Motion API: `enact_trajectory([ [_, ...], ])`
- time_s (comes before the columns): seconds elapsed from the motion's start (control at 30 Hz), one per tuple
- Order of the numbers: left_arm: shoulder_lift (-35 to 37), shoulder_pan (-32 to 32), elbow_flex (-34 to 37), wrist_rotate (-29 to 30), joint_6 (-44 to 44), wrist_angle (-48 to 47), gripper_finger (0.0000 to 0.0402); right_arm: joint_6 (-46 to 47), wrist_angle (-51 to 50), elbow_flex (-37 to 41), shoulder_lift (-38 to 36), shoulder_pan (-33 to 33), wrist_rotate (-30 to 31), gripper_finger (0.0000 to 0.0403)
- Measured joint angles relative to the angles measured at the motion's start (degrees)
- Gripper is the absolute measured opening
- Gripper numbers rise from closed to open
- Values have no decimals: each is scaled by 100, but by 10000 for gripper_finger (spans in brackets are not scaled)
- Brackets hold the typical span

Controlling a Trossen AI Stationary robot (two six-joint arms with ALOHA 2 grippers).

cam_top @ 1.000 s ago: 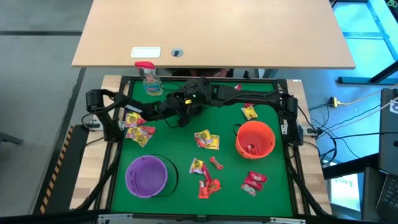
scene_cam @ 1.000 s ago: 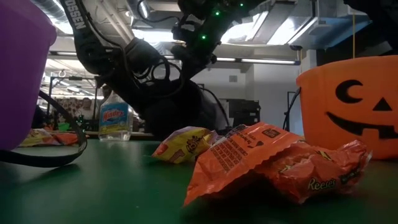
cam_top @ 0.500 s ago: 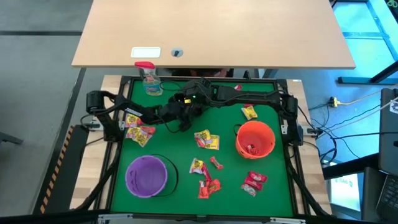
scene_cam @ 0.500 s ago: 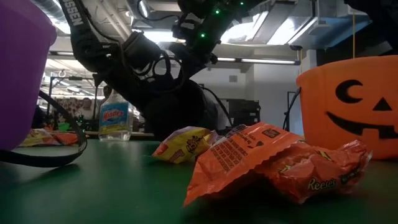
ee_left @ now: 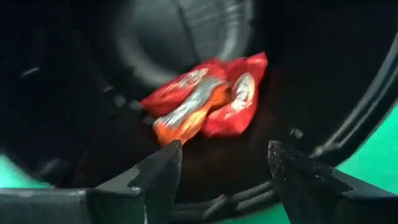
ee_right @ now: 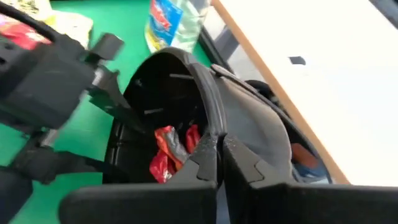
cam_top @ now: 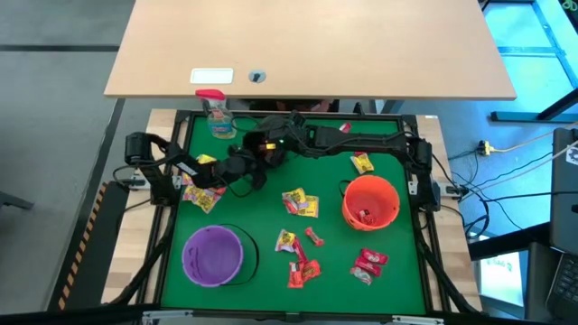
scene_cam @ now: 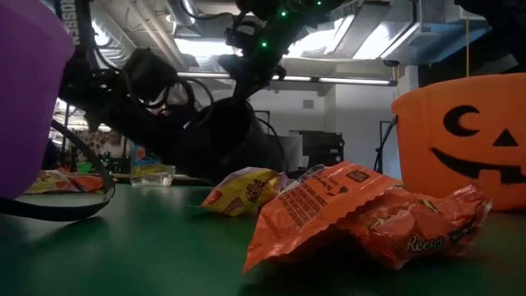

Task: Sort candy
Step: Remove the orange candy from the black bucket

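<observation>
red candy packets lie heaped inside black bucket, also seen in right wrist view. more candy scattered across green bench, some inside orange bucket. left tool spread wide at bucket mouth, holding nothing. right tool pressed together, pinching black bucket rim. purple bucket near front left.

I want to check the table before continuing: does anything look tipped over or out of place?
The black bucket looks tipped toward its side rather than upright, with the right gripper shut on its rim; red candy lies inside against the wall. The purple bucket and orange bucket stand upright.
</observation>
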State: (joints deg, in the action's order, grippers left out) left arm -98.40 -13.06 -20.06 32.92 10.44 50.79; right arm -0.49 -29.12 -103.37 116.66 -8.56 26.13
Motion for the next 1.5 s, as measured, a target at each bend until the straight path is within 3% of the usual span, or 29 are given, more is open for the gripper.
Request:
enact_trajectory([
  [0.3, -1, 10, -130, 374, -471, 266, 234, -126, -26, 0, 0, 102, 131, 0],
  [0.57, -1, 168, -165, 460, -862, 682, 234, -733, -55, 0, 0, 276, 1051, 0],
  [0.9, -1, 656, -165, 661, -970, 1070, 234, -1220, -208, 2, 0, 298, 1643, 0],
  [1.17, 75, 749, -165, 990, -943, 911, 234, -1239, -282, 2, 0, 298, 1637, 0],
  [1.33, 75, 500, -171, 735, -670, 260, 234, -1198, -213, 9, 0, 336, 1503, 0],
  [1.5, 75, 339, -172, 563, -823, 221, 234, -1342, 79, 9, 0, 483, 1433, 0],
])
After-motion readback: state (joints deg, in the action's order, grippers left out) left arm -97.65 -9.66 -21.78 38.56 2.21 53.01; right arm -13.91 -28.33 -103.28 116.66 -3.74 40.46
